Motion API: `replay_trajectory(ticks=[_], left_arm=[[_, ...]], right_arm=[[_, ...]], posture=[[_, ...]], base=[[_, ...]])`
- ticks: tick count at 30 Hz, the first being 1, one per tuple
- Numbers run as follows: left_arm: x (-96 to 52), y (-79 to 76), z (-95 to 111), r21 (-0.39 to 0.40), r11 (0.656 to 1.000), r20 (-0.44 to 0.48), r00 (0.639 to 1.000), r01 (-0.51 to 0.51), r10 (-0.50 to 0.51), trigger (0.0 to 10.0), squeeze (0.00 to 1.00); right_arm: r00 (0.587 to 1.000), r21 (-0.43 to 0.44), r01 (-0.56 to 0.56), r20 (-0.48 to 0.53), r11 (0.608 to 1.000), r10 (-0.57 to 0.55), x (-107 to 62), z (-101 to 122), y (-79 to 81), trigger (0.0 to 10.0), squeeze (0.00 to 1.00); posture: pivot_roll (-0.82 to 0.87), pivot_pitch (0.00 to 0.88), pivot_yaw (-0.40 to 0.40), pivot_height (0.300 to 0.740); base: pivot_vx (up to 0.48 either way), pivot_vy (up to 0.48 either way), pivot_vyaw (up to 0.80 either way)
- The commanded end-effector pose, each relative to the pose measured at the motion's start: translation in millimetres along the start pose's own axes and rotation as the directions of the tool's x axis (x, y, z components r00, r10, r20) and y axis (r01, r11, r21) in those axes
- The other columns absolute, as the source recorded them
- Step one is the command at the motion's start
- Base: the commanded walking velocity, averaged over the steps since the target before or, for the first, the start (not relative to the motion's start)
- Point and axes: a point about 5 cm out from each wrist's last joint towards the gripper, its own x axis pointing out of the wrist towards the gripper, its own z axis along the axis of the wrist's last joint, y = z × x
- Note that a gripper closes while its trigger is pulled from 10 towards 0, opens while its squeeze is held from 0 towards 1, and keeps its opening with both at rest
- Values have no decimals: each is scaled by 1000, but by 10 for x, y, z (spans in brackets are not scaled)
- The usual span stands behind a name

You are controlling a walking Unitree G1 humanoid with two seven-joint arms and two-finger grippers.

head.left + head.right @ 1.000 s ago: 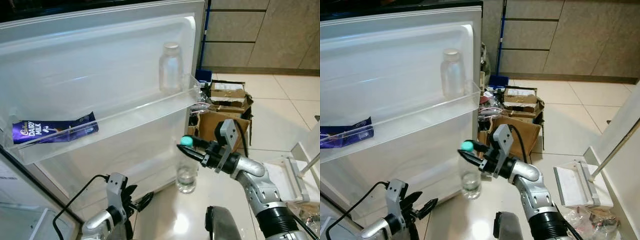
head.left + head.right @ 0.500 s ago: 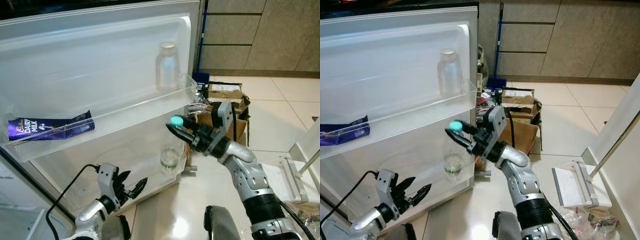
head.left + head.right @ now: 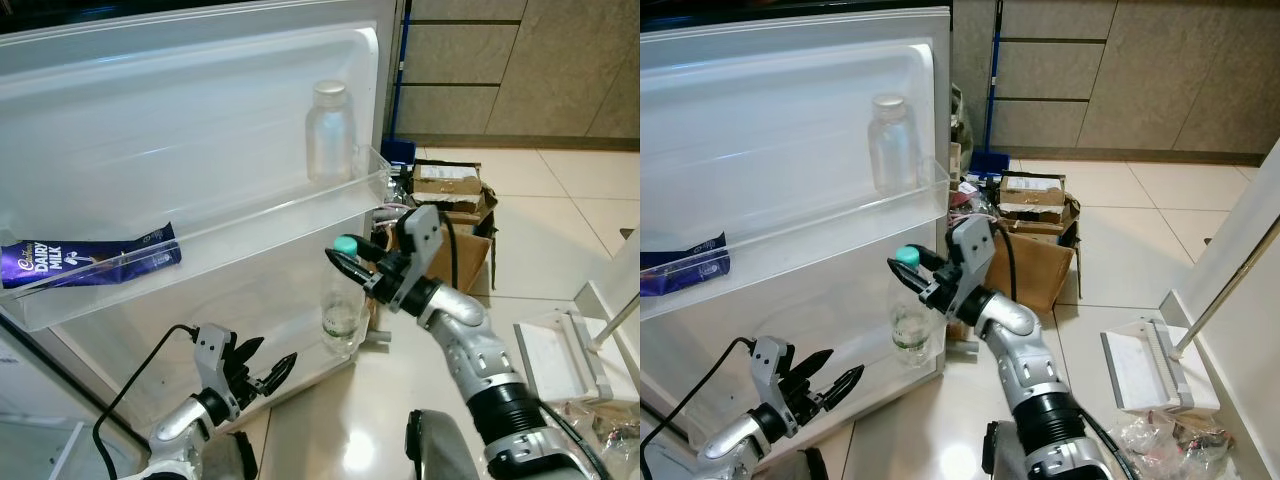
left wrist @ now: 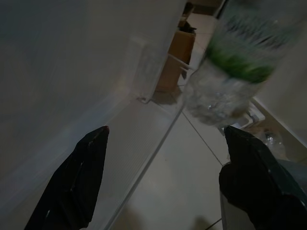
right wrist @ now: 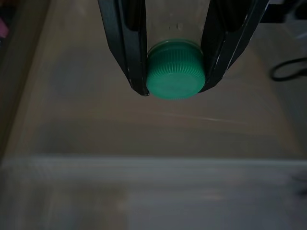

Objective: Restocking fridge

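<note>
Open fridge door: upper door shelf holds a clear jar upright and a chocolate bar lying flat. Right gripper pinches a green-capped water bottle by the neck, low against the door. Left gripper spread, holding nothing, near the floor. Cardboard boxes behind.

clear green-capped water bottle, upright, held aloft

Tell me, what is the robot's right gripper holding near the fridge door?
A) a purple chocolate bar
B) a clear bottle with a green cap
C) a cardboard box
B: the right gripper is shut on the green-capped bottle, its fingers clamping just below the cap.
</note>
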Motion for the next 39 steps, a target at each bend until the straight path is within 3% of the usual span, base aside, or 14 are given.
replay_trajectory(ticks=[1,7,17,19,23,28,35,39], left_arm=[[-43,50,61,31,1000,13,1000,5,-5,10000,0],[-50,38,73,38,999,21,999,27,-28,10000,0],[-33,24,93,41,998,30,998,47,-48,10000,0],[-18,17,99,41,998,31,998,52,-54,10000,0],[-4,10,105,42,997,32,998,59,-60,10000,0],[9,3,112,42,997,34,997,66,-67,10000,0],[34,-24,110,43,996,35,996,78,-80,10000,0],[42,-34,108,42,996,37,996,82,-84,10000,0]], right_arm=[[999,-37,36,-1,999,-36,43,0,-20,10000,0],[991,-64,135,-8,989,-136,84,-49,-89,10000,0],[986,-96,154,-56,983,-160,114,-210,-35,10000,0],[982,-62,153,-101,986,-159,90,-354,20,10000,0],[981,-11,158,-112,987,-158,84,-433,61,10000,0],[984,51,167,-65,985,-164,118,-387,61,10000,0],[973,18,225,46,974,-226,221,-167,-27,10000,0],[970,10,234,60,972,-235,240,-127,-46,10000,0]], posture=[[-2,17,-18,426],[10,25,-21,426],[7,31,-21,426],[4,30,-21,426],[4,29,-22,426],[5,29,-22,426],[7,28,-27,426],[7,28,-28,426]], base=[[0,0,0],[0,0,0],[0,0,0],[0,0,0],[0,0,0],[0,0,0],[0,0,0],[0,0,0]])
